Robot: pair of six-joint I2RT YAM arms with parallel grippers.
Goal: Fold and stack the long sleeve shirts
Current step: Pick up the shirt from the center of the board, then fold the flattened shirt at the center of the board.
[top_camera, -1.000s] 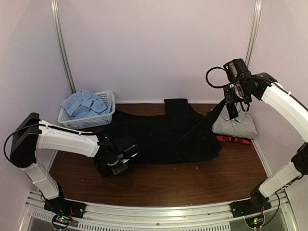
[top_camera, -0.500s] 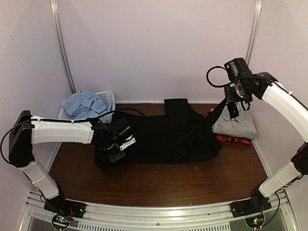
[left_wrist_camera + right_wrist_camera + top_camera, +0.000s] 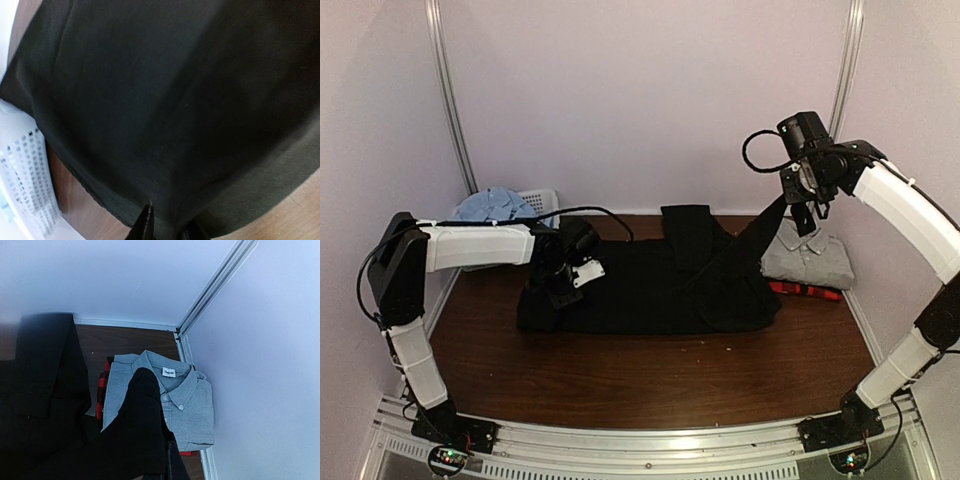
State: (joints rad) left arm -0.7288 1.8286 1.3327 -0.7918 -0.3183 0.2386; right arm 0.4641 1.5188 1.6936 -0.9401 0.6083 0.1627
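Table (image 3: 650, 370): wood, bearing all items.

Black shirt (image 3: 660, 285): spread flat between the two grippers. One sleeve (image 3: 765, 225) is drawn up taut to the right gripper (image 3: 805, 212).

Basket (image 3: 542, 198): white mesh, behind the left gripper (image 3: 560, 295), against the back wall. It holds the crumpled blue shirt (image 3: 490, 205).

Grey shirt (image 3: 810, 262): folded, buttoned collar showing, directly below the right gripper. It lies on the plaid shirt (image 3: 805, 291), of which only a red edge shows.

Right gripper: raised, clenched on the sleeve end.

Left gripper: low at the black shirt's left end, fingertips slightly apart with black cloth at them. Whether it grips cannot be told.
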